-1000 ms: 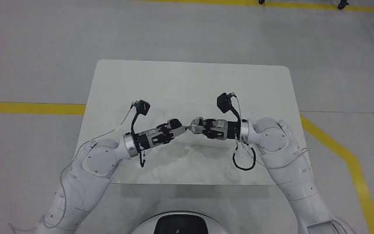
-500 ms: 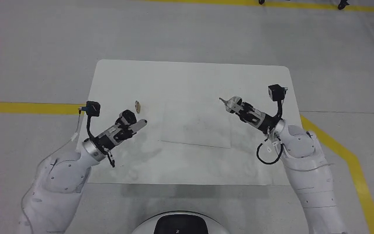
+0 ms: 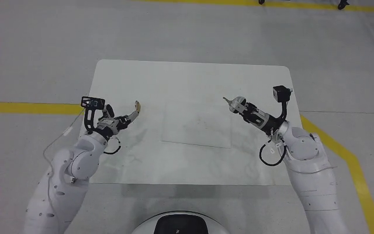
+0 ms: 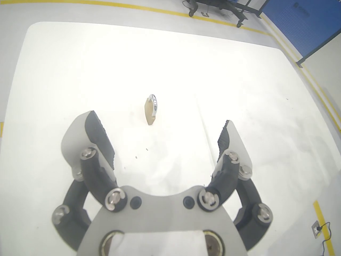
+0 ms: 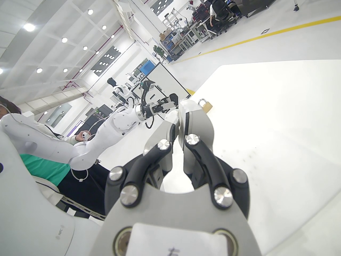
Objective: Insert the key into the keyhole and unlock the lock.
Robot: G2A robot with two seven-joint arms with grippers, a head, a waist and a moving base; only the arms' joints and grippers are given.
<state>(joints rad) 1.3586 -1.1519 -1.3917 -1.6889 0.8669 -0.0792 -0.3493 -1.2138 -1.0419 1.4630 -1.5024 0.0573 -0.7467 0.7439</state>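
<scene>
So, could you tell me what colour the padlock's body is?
The padlock body is tan; clearest in left wrist view.

Lock (image 4: 150, 109) sits alone on table (image 3: 193, 79), open tabletop on every side. Left gripper (image 3: 131, 115), spread wide, faces it near, straight lane between. Right gripper (image 3: 234, 103), pinching key (image 3: 225, 99), well apart across table.

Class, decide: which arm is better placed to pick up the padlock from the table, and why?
Left. The left gripper is open and faces the padlock lying just ahead of it; the right gripper, shut on the key, is far across the table.
</scene>
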